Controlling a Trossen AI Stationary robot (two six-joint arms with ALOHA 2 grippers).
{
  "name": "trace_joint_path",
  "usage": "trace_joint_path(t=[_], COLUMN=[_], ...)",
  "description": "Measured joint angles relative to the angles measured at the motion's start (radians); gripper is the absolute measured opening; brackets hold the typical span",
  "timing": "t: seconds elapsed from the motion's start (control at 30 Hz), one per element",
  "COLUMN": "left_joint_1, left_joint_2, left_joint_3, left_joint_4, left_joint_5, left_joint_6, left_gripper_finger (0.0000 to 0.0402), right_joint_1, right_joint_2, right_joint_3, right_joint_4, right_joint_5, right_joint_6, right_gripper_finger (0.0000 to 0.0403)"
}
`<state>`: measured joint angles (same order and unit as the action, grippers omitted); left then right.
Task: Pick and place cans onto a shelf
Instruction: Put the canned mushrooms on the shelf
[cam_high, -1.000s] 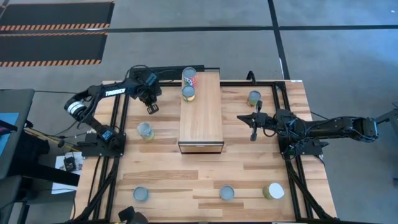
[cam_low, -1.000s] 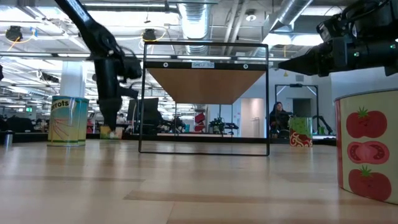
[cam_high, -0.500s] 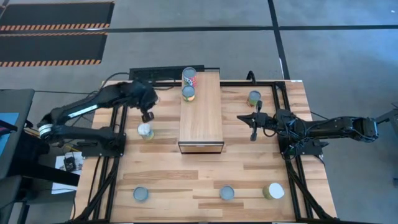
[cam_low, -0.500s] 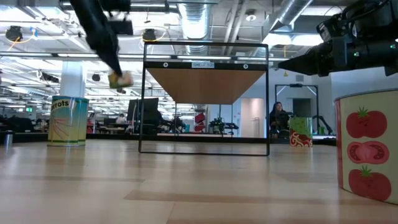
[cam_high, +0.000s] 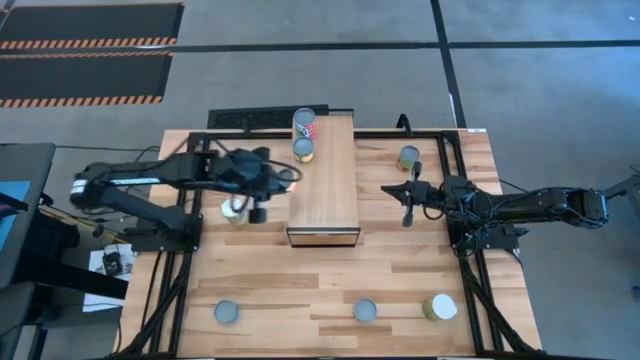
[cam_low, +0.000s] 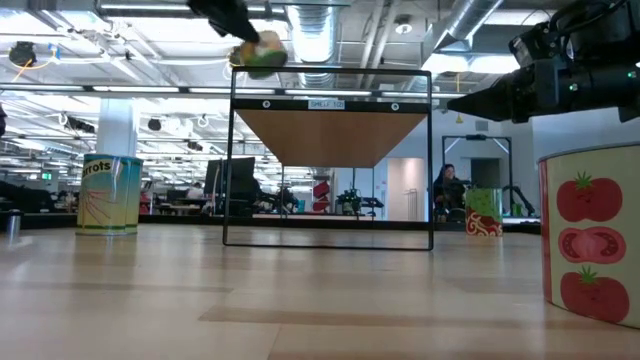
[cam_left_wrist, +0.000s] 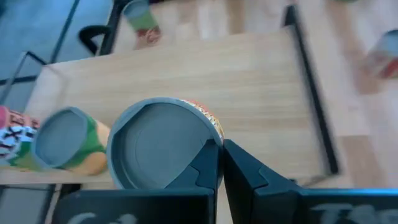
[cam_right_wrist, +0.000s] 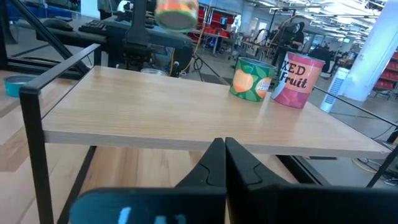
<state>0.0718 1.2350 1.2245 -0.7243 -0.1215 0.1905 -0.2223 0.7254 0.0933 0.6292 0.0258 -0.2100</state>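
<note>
My left gripper (cam_high: 283, 181) is shut on a can (cam_low: 258, 52) with a grey top and an orange-and-green label. It holds the can high over the left edge of the light-wood shelf (cam_high: 325, 185). The can also shows in the left wrist view (cam_left_wrist: 158, 146) and the right wrist view (cam_right_wrist: 177, 14). Two cans stand on the shelf's far left end: a red-and-white one (cam_high: 304, 124) and a green-and-orange one (cam_high: 302, 150). My right gripper (cam_high: 408, 205) is shut and empty to the right of the shelf, at about shelf-top height. My left gripper holds the can at the rim of its grey top (cam_left_wrist: 214, 138). One finger (cam_left_wrist: 208, 163) lies over the top face and the other stands outside the wall. The fingers slant down from the table's left. The can is tilted, clear of shelf and table.
Cans stand on the table: a carrot-labelled one (cam_high: 233, 208) left of the shelf, one (cam_high: 408, 157) at the far right, and three along the near edge, (cam_high: 226, 312), (cam_high: 364, 310) and the white-topped (cam_high: 441, 307). A black frame (cam_low: 431, 160) carries the shelf.
My left gripper has lifted the can off the table left of the shelf. It has carried the can up and toward the table's right, to the shelf's left edge. The gripper has tipped from pointing straight down to slanting, and the can is now tilted.
</note>
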Motion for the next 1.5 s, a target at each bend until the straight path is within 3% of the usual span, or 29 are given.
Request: trace_joint_path(t=[0.1,0.3,0.5,0.67,1.2,1.5], left_joint_1=[-0.016,-0.021,-0.012,0.027,0.106,0.107], left_joint_2=[0.105,0.313,0.433,0.455,0.495,0.497], left_joint_3=[0.061,0.212,0.337,0.356,0.356,0.357], left_joint_4=[-0.001,-0.093,-0.207,-0.273,-0.251,-0.249], left_joint_5=[-0.08,-0.105,-0.166,-0.164,-0.073,-0.069], left_joint_6=[-0.015,-0.076,-0.08,-0.09,-0.067,-0.074], left_gripper_finger=[0.0,0.0,0.0,0.0,0.0001,0.0039], right_joint_1=[0.0,-0.001,-0.001,-0.001,0.0,-0.001], right_joint_2=[0.0,0.0,0.0,0.0,0.0,0.0], right_joint_3=[0.0,0.0,0.0,0.0,0.0,0.0], right_joint_4=[0.0,-0.005,-0.007,-0.008,-0.002,0.0], right_joint_5=[0.0,0.0,0.0,0.0,-0.001,-0.001], right_joint_6=[0.0,0.0,0.0,0.0,0.0,-0.006], right_gripper_finger=[0.0008,0.0008,0.0008,0.0008,0.0008,0.0008])
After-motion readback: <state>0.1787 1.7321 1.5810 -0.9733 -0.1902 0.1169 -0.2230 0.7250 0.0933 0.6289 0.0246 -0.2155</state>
